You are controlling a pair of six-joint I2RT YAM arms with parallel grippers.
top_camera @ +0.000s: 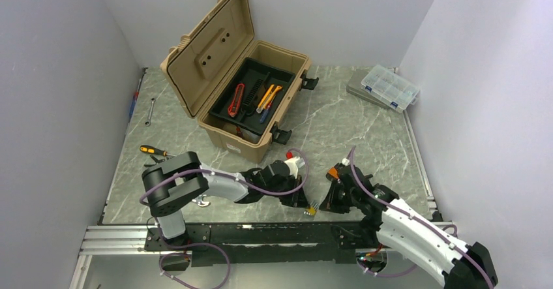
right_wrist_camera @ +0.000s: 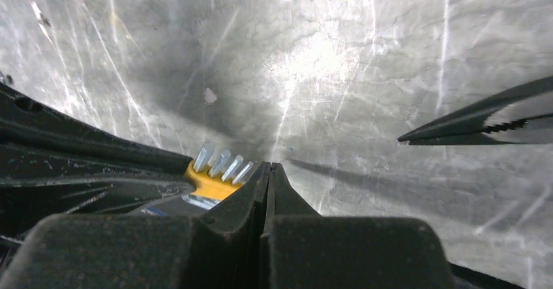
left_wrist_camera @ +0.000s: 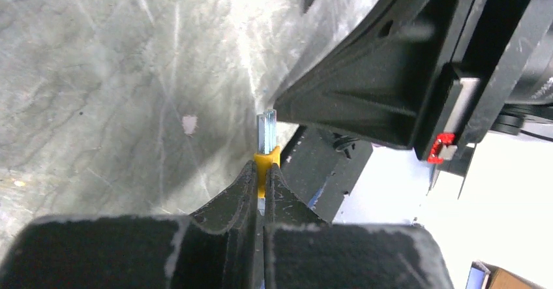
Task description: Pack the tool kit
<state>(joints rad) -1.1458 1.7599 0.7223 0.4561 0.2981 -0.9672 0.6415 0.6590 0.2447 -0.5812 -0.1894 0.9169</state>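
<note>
Grasp made: left gripper [left_wrist_camera: 263,171] clamps a small yellow holder of 4 silver bits [right_wrist_camera: 210,183] (right gripper [right_wrist_camera: 268,171] closed, empty); next, probably, a lift to the tan plastic toolbox [top_camera: 236,143].

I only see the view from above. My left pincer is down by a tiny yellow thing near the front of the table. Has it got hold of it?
Observer: Yes. The left wrist view shows the left pincer shut on a yellow holder, with silver prongs sticking out past the fingertips.
Child: Is the right pincer holding it too?
Observer: No. The right wrist view shows the right pincer shut with nothing between its fingers. The yellow holder sits just beside it.
</note>
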